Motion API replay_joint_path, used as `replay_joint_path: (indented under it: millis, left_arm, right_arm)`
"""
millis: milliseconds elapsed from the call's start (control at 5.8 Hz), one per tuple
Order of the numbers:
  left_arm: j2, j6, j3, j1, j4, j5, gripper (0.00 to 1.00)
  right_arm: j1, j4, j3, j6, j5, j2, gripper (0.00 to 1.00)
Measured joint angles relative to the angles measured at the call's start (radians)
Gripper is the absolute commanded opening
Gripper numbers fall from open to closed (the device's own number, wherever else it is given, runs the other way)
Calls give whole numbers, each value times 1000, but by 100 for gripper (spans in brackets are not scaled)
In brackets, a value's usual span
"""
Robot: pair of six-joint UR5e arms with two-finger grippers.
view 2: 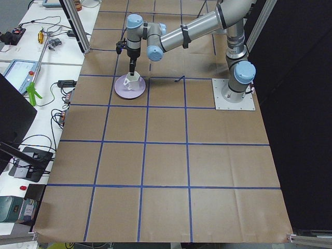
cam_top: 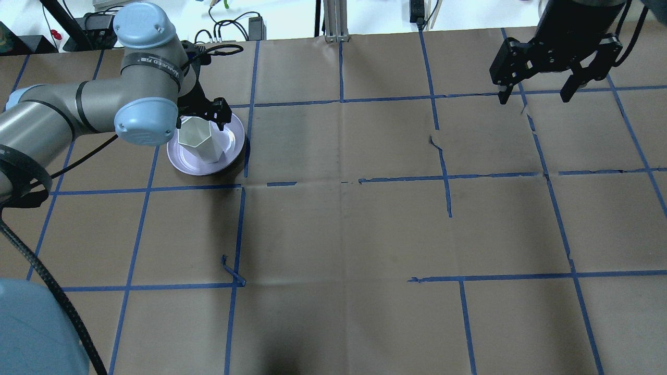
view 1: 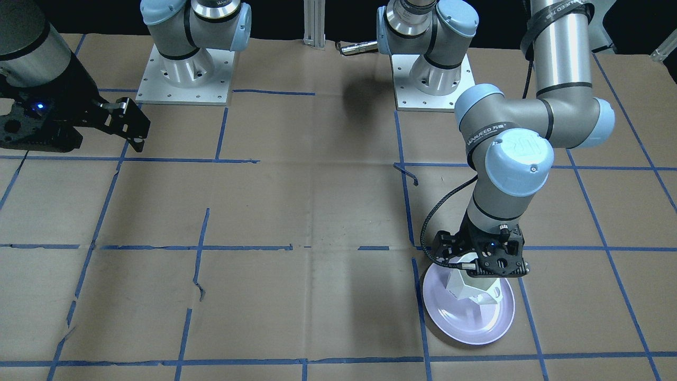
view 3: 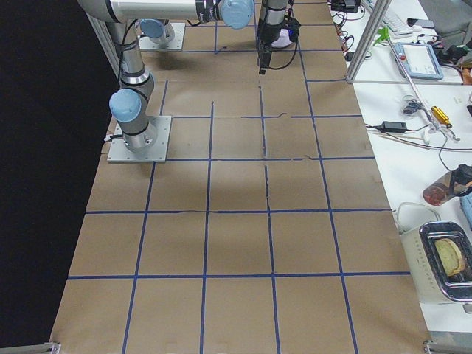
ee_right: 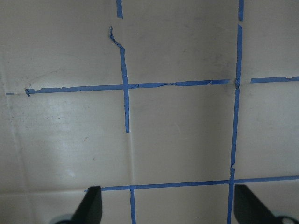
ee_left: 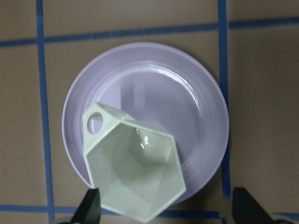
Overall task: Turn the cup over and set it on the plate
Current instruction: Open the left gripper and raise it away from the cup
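The white faceted cup (ee_left: 135, 170) stands mouth up on the pale lavender plate (ee_left: 187, 93), toward one side of it, with its open handle (ee_left: 96, 122) pointing outward. It also shows in the overhead view (cam_top: 199, 138) on the plate (cam_top: 229, 148). My left gripper (ee_left: 168, 205) is open straight above the cup. Its fingers (ee_left: 91, 207) are spread wide, and one is close beside the cup's rim. My right gripper (cam_top: 535, 94) is open and empty, held high over the right side of the table.
The table is brown paper with a grid of blue tape lines (cam_top: 341, 99). Both arm bases (view 1: 185, 74) stand at the robot's side. The plate lies next to a tape line (view 1: 420, 312) near the operators' edge.
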Motion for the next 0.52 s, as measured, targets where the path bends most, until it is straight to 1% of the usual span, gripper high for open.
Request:
replay_joint_path:
  millis: [172,345,517]
  left_arm:
    - [67,-44,58,-9,-209,-17,99]
    - [135,-87,106,-28,-377,-65,99]
    - [200,-109,131,-54,-484,-107,99]
  right_arm:
    - [0,0,0,0,0,0,100]
    - [0,0,0,0,0,0,100]
    - [0,0,0,0,0,0,100]
